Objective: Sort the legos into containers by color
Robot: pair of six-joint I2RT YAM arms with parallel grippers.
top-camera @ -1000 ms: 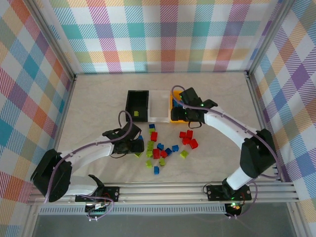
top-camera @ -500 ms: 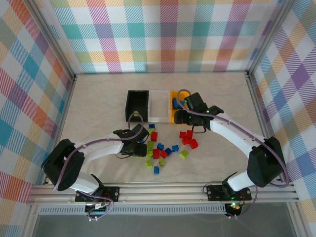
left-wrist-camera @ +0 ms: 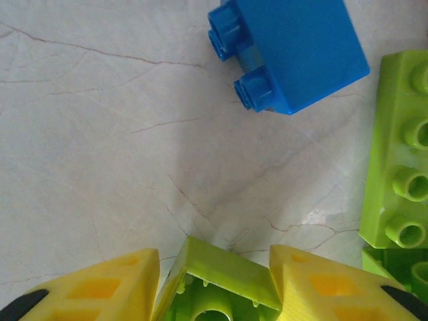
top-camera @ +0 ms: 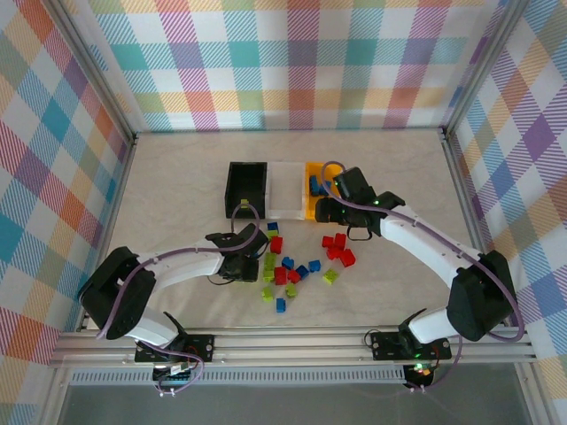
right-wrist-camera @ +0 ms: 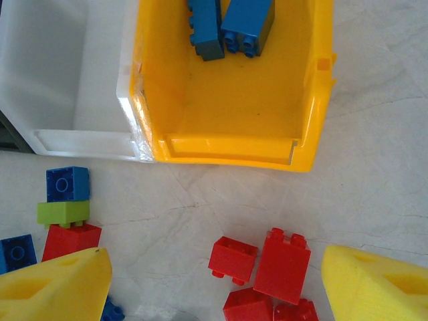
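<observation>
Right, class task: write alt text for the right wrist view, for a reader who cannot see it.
The open right gripper hangs over loose red bricks on the table, in front of an orange-yellow bin holding two blue bricks. A white bin stands directly left of it.

Three open bins stand touching in a row: a black bin holding one green brick, a white bin in the middle, and a yellow bin with two blue bricks at its far end. Loose bricks in red, blue and lime lie scattered on the table just in front of the bins. One lime brick sits between the left gripper's part-open fingers.
</observation>
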